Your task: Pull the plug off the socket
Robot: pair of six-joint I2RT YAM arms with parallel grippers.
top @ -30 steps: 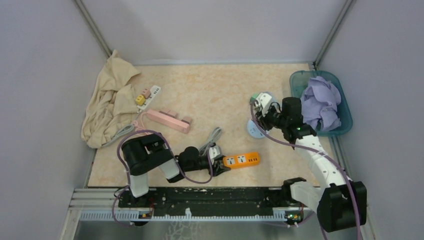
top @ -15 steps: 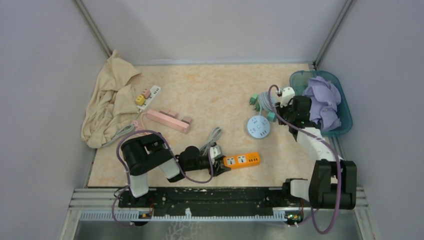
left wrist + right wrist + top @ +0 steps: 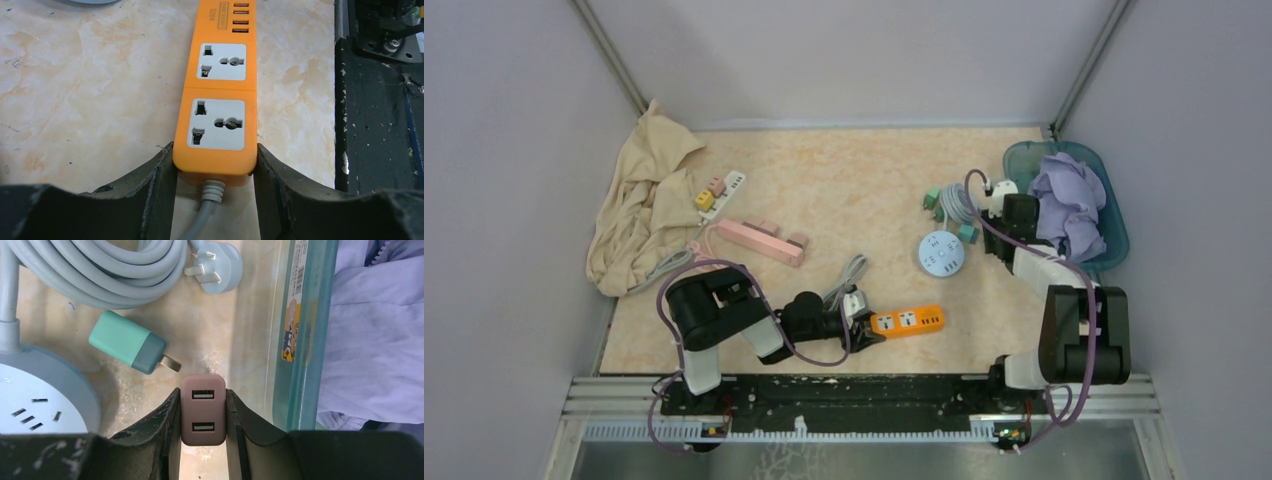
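A pinkish-brown plug (image 3: pixel 202 410) with two USB ports hangs above the table, off any socket, with my right gripper (image 3: pixel 202 395) shut on its sides. In the top view that right gripper (image 3: pixel 996 192) is beside the teal bin. The orange socket strip (image 3: pixel 217 100) lies on the table with both outlets empty. My left gripper (image 3: pixel 214 152) is shut on its cable end. From above, the orange socket strip (image 3: pixel 907 320) sits near the front edge and the left gripper (image 3: pixel 864 328) is at its left end.
A round blue socket (image 3: pixel 941 253), a teal plug (image 3: pixel 127 341), a coiled grey cable (image 3: pixel 100 265) and its grey plug (image 3: pixel 215 267) lie below my right gripper. A teal bin (image 3: pixel 1114 235) holds purple cloth (image 3: pixel 1069 205). A pink strip (image 3: pixel 761 240), a white strip (image 3: pixel 722 190) and beige cloth (image 3: pixel 644 205) lie left.
My right arm has swung from above the round blue socket to the right and folded back next to the teal bin, still gripping the plug. The left arm has not moved.
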